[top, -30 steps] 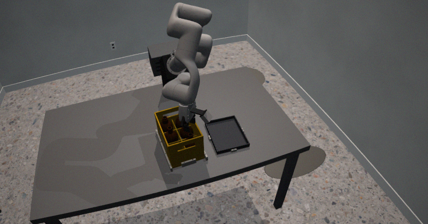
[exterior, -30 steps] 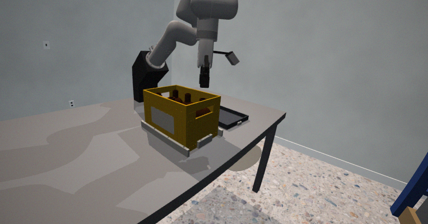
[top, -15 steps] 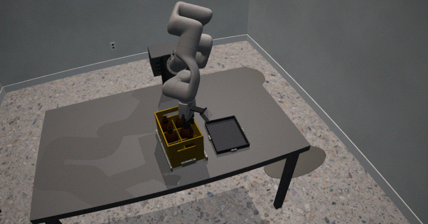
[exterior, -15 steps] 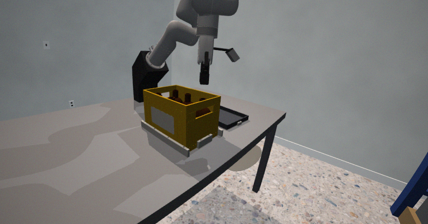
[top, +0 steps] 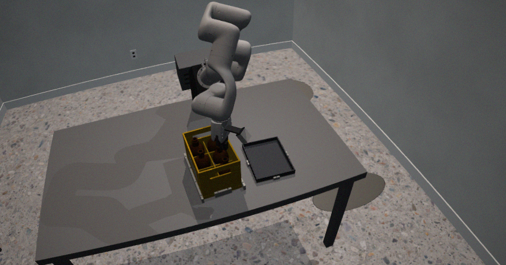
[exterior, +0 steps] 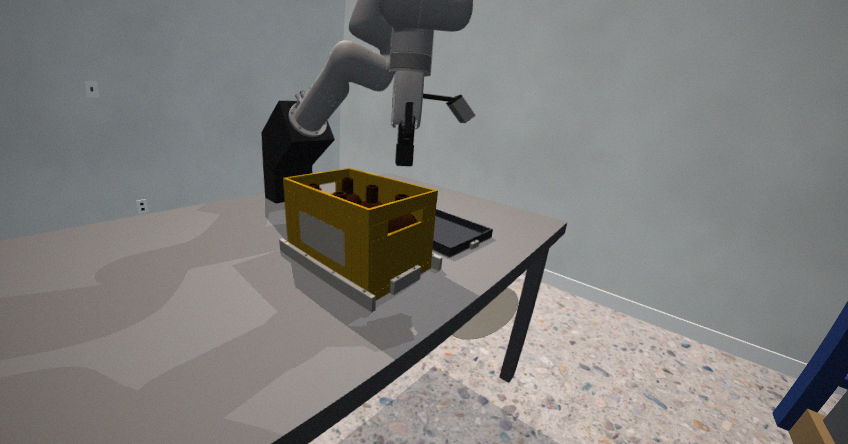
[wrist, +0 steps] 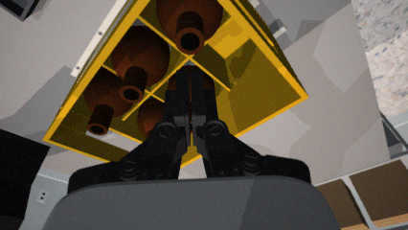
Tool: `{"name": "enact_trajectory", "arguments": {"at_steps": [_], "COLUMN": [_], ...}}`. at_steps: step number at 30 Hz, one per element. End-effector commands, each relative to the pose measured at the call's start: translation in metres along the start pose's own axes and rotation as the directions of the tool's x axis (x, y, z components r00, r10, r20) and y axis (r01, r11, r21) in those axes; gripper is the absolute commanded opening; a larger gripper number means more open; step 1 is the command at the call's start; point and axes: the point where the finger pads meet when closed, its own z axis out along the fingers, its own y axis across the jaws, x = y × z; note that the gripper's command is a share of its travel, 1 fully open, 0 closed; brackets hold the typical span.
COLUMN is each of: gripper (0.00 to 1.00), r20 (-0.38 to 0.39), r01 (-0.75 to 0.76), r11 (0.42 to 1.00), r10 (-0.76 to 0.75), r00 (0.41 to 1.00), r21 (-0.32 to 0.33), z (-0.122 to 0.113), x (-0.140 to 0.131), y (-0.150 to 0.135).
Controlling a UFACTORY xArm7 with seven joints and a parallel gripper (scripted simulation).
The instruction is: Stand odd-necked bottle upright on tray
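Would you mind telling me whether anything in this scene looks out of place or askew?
Nothing stands out. The yellow crate sits level on the table, the brown bottles stand upright in its cells, and the dark tray lies flat beside it with nothing on it. The gripper hangs shut above the crate, holding nothing.

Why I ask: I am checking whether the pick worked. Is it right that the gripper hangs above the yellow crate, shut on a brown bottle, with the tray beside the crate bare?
Not quite. The gripper does hang above the yellow crate, but it is shut on nothing: the exterior view shows only air under its closed fingers, and the bottles sit in the crate. The tray beside it is bare.
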Motion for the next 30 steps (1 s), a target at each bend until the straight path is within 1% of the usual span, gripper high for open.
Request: {"name": "enact_trajectory", "arguments": {"at_steps": [1, 17, 19, 20, 22, 24, 30], "gripper": [0.00, 0.00, 0.00, 0.00, 0.00, 0.00, 0.00], "r20": [-0.001, 0.000, 0.003, 0.006, 0.006, 0.013, 0.021], "r01": [0.000, 0.000, 0.000, 0.000, 0.000, -0.001, -0.002], "r11": [1.000, 1.000, 1.000, 1.000, 1.000, 1.000, 1.000], "r10": [0.000, 0.000, 0.000, 0.000, 0.000, 0.001, 0.002], "r00": [1.000, 1.000, 1.000, 1.000, 1.000, 1.000, 1.000], "r21": [-0.002, -0.003, -0.009, -0.013, -0.013, -0.021, -0.026], "z": [-0.001, -0.001, -0.003, -0.004, -0.004, -0.007, -0.009], "x": [0.000, -0.002, -0.014, -0.024, -0.024, -0.055, -0.101], "y": [0.001, 0.001, 0.003, 0.004, 0.004, 0.004, -0.005]}}
